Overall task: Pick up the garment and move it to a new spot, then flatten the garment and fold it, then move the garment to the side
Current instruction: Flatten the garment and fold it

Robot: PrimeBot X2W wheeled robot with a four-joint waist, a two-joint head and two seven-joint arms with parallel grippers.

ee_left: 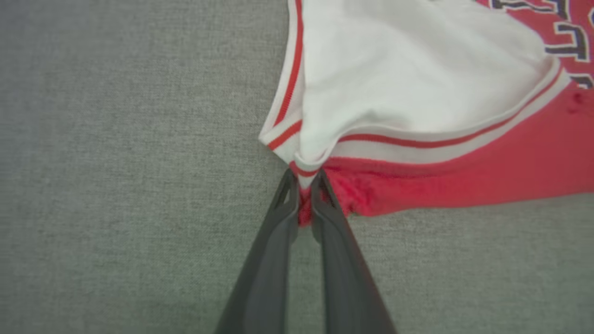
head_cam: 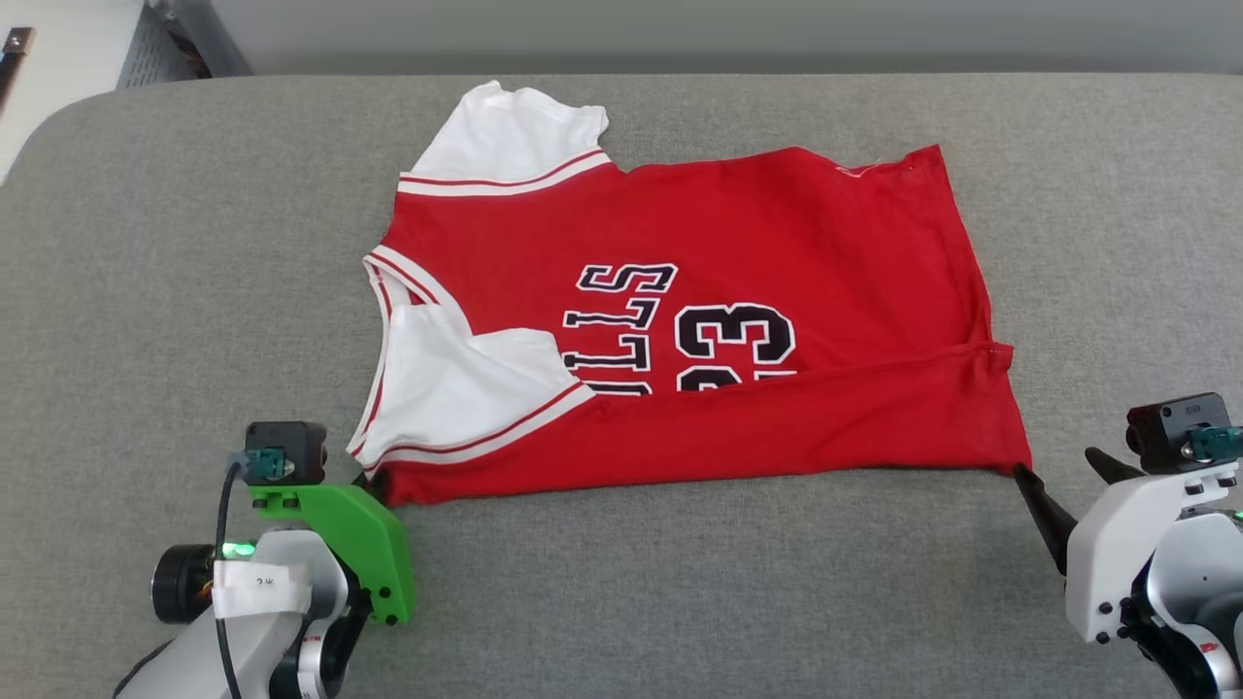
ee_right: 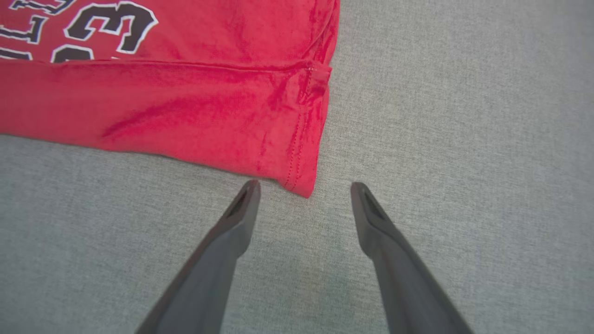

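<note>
Head view: the garment (head_cam: 680,320) lies sideways mid-table (head_cam: 146,291), its near edge folded up over the print. The left claw (head_cam: 374,481) is at the near collar-end corner and the right claw (head_cam: 1057,468) at the near hem corner.

Left wrist view: the left claw is clenched on only the corner's tip, a thin bite that may slip or catch only one layer.

Right wrist view: the right claw is released, its fingers (ee_right: 246,199) straddling the hem corner without touching it. If the left claw lifts alone, the fold would likely skew.

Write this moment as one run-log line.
garment: red thin-fabric jersey T-shirt, near edge folded over, on grey fabric surface | left gripper: shut on its collar-end corner | right gripper: open at hem corner
</note>
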